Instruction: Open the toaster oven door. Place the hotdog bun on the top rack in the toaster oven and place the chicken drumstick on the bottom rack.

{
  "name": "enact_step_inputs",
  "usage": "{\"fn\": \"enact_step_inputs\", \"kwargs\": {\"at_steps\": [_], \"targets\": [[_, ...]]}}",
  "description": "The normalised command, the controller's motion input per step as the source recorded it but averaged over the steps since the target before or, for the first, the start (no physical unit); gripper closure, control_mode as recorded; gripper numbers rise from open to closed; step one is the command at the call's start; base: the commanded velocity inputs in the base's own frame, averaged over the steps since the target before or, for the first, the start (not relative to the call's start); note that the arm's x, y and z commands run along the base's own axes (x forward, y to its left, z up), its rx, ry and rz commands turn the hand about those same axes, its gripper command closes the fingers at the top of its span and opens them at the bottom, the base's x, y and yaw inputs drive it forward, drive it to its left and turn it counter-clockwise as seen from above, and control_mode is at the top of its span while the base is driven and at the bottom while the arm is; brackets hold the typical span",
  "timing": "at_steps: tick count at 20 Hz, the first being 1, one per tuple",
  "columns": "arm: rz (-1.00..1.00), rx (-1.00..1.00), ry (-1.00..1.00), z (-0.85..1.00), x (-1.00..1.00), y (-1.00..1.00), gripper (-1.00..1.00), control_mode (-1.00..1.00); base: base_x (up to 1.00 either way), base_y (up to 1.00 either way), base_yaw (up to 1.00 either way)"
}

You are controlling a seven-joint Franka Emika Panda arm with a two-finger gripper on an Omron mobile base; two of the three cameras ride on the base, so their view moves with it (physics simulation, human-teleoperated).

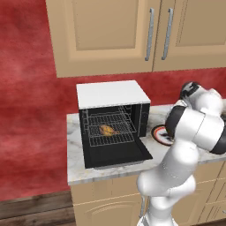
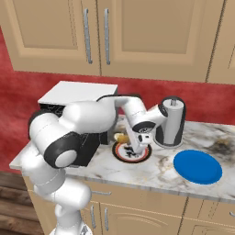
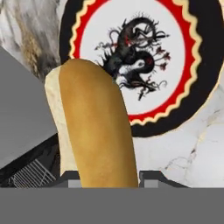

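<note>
Hand view: gripper (image 3: 107, 183) clamps the hotdog bun (image 3: 94, 131) over the dragon plate (image 3: 175, 109), right of the toaster oven (image 1: 114, 119). Chicken drumstick (image 1: 107, 129) sits racked; the bun should enter level, above it.
</note>
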Motion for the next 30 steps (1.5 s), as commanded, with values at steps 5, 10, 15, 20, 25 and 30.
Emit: {"fn": "enact_step_inputs", "kwargs": {"at_steps": [5, 10, 15, 20, 25, 30], "targets": [[0.01, 0.01, 0.0, 0.85, -0.76, 0.66, 1.0, -1.0, 0.0, 0.0, 0.0], [0.03, 0.01, -0.04, 0.67, -0.73, 0.85, 1.0, -1.0, 0.0, 0.0, 0.0], [0.0, 0.0, -0.03, 0.57, -0.52, 0.93, 1.0, -1.0, 0.0, 0.0, 0.0], [0.0, 0.0, 0.0, 0.05, -0.06, 0.97, 1.0, -1.0, 0.0, 0.0, 0.0], [-0.09, 0.0, 0.0, 0.0, 0.45, 0.57, 1.0, -1.0, 0.0, 0.0, 0.0], [-0.08, -0.01, 0.0, -0.01, 0.24, 0.32, 1.0, -1.0, 0.0, 0.0, 0.0]]}}
